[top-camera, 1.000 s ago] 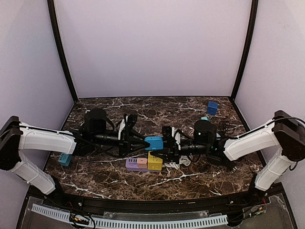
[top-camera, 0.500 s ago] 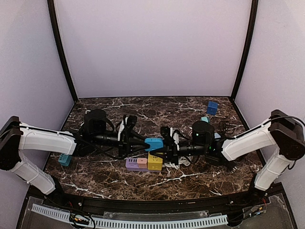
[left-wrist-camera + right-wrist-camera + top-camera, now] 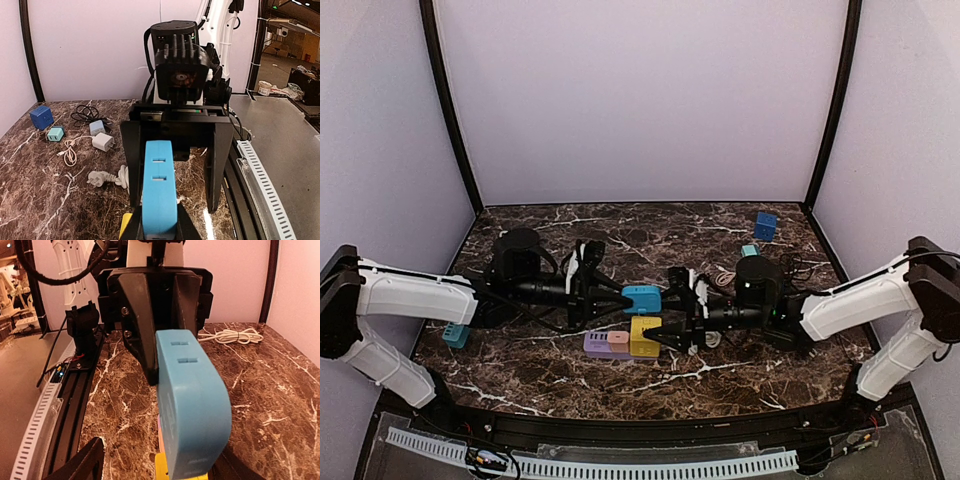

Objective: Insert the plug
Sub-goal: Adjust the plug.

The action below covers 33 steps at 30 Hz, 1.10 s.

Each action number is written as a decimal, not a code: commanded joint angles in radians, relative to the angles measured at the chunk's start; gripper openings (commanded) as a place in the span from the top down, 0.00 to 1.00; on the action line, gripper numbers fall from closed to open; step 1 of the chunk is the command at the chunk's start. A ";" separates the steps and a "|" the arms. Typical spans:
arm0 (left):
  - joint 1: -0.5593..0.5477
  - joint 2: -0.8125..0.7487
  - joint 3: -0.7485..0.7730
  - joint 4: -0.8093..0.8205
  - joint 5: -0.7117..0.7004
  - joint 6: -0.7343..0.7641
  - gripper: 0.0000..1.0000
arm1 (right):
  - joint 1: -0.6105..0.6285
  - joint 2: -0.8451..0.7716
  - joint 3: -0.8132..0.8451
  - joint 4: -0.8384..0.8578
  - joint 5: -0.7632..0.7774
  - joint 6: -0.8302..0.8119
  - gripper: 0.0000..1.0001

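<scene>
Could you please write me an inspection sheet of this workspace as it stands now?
Surface: dark marble table; no spills seen.
Job's things: blue socket held up off the table, its two visible slots empty; white plug lying loose on the table.
Clutter: yellow block, purple strip, blue cube, teal adapter, white charger.
Grippers: left gripper shut on the socket; right gripper open, holding nothing, facing the socket.
Cables: black cable, white coil and thin cord, all on the table.
Surroundings: lilac walls, black posts; white slotted rail along the front edge, lab beyond the open side.
</scene>
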 commanded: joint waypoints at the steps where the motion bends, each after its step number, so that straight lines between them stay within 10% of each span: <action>1: -0.005 -0.047 -0.014 -0.009 0.005 0.033 0.99 | -0.024 -0.107 -0.028 -0.045 0.032 -0.010 0.28; 8: -0.017 -0.055 -0.026 -0.008 0.014 0.068 0.99 | -0.030 -0.099 0.043 -0.128 -0.016 -0.008 0.41; 18: -0.024 -0.045 -0.028 -0.039 0.017 0.077 0.99 | -0.023 -0.081 0.077 -0.128 -0.043 -0.027 0.99; 21: -0.028 -0.035 -0.027 -0.040 0.002 0.065 0.99 | -0.030 -0.085 0.063 -0.135 -0.044 -0.034 1.00; 26: -0.031 -0.010 -0.013 -0.035 -0.032 0.030 0.51 | -0.078 -0.098 -0.020 -0.016 -0.091 -0.030 1.00; 33: -0.036 -0.013 -0.069 0.037 -0.103 0.029 0.52 | -0.096 -0.058 -0.011 0.062 -0.169 -0.061 1.00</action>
